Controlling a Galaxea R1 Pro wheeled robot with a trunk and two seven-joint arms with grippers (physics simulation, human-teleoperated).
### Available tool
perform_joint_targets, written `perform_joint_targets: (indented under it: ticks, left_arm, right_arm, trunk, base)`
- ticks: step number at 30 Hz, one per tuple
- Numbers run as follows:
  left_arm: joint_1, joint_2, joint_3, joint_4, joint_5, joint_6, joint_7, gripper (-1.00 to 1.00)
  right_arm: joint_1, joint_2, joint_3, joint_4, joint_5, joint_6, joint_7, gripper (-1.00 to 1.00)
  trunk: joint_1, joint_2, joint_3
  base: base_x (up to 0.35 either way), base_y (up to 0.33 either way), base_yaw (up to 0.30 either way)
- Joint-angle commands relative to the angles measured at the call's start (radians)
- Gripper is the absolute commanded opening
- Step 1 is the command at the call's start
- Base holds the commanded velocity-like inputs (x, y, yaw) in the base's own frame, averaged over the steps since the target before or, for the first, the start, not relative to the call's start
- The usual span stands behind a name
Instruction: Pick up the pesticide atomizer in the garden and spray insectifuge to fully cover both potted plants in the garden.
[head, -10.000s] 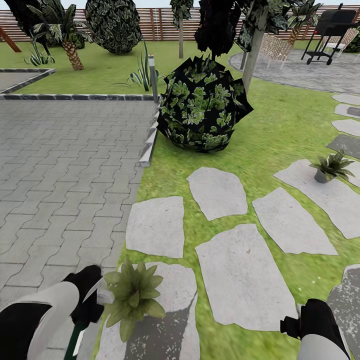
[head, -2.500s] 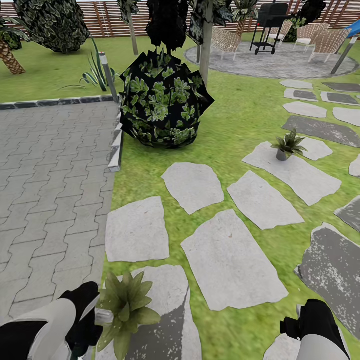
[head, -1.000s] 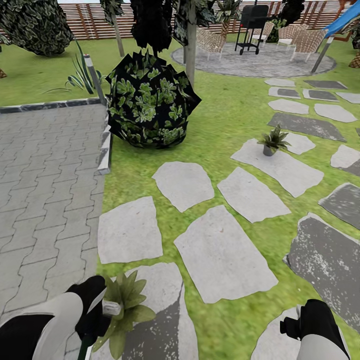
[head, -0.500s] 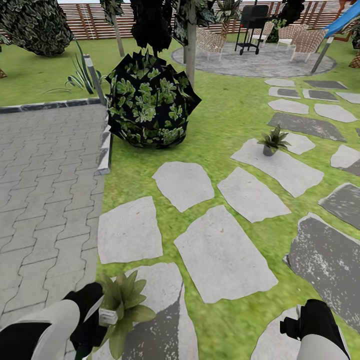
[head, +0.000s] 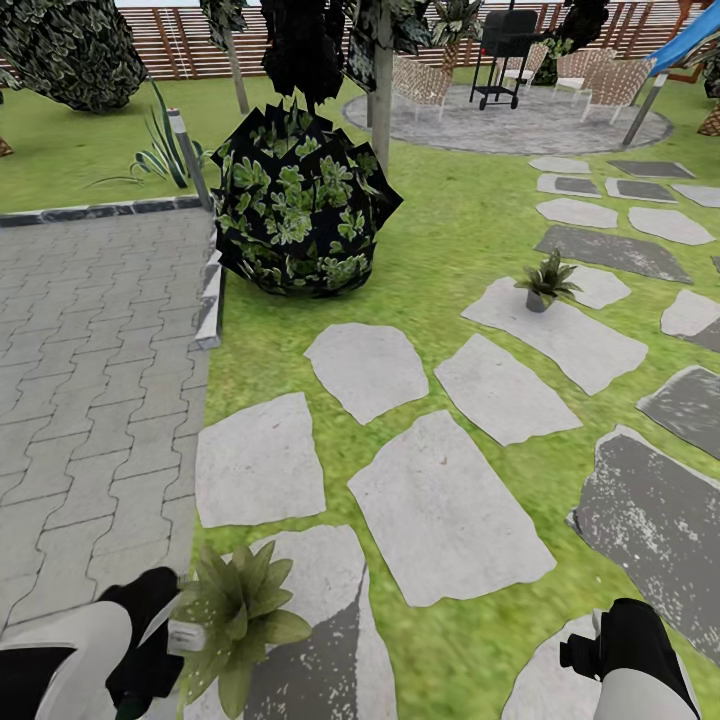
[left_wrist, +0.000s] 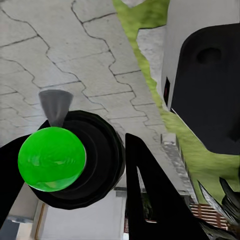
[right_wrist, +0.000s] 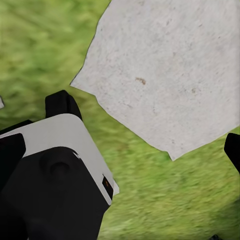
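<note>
The left claw (head: 150, 655), clamped on the slim dark-green atomizer with pale trigger head (head: 186, 637), has dropped lower beside the near olive-green rosette plant (head: 238, 618), suggesting spraying continues; right claw's state: cannot tell.

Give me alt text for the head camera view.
The left gripper holds the pesticide atomizer against the near potted plant on a stepping stone; a second potted plant sits farther off to the right.

Plants (head: 238, 620) (head: 546, 281) — apparently on stones (head: 445, 505)
</note>
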Motion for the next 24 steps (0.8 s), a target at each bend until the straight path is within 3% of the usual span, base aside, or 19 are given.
perform_joint_targets:
  ticks: [1, 5, 24]
  left_arm:
    - [0.000, 0.004, -0.004, -0.001, -0.008, 0.003, -0.011, -1.00]
    - [-0.001, 0.013, -0.004, -0.002, -0.009, 0.003, -0.011, -1.00]
    - [-0.001, 0.004, 0.002, -0.003, -0.005, 0.003, -0.011, -1.00]
  right_arm:
    - [-0.001, 0.001, -0.004, -0.002, 0.011, -0.001, 0.010, 1.00]
    - [-0.001, 0.001, -0.004, -0.002, 0.011, -0.001, 0.010, 1.00]
    - [-0.001, 0.001, -0.004, -0.003, 0.011, -0.001, 0.010, 1.00]
  trunk:
    - [0.000, -0.001, -0.001]
    - [0.000, -0.001, -0.001]
    - [0.000, -0.001, -0.011]
  base:
    - [0.000, 0.000, 0.000]
    - [0.000, 0.000, 0.000]
    - [0.000, 0.000, 0.078]
